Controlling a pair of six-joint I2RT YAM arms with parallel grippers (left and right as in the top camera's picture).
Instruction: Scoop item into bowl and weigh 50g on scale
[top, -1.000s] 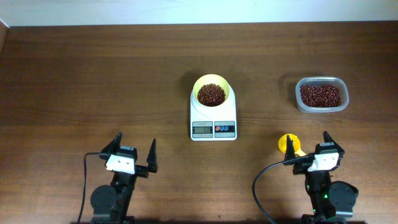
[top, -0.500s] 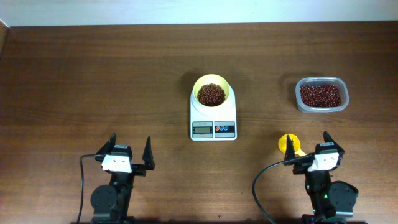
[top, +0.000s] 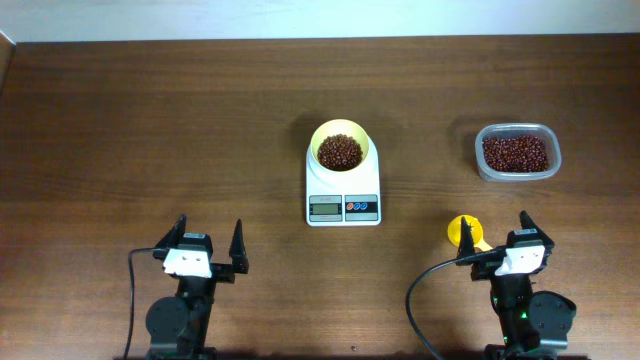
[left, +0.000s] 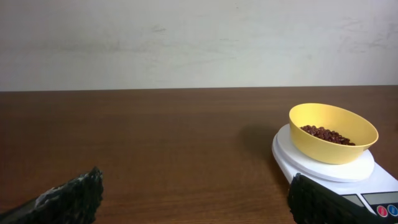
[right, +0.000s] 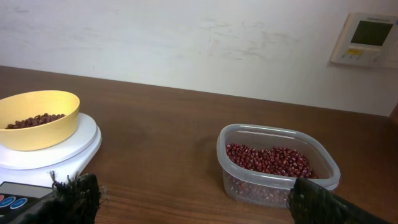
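Near the desk's front edge, toward the left, the left gripper (top: 210, 238) is released, jaws spread wide, holding nothing. Mid-desk, the scale (top: 343, 208) carries the bowl (top: 341, 125), with a small heap of beans (top: 340, 152) inside. Toward the right edge stands a clear container (top: 517, 128) of more beans. At front right, the right gripper (top: 494, 233) is likewise released, with a yellow scoop (top: 459, 229) just beside it.

Compared with one second ago, the left gripper (top: 210, 232) has shifted a little toward its own left and has turned slightly, so that its two spread fingers (top: 238, 240) now stand less slanted in the overhead view.
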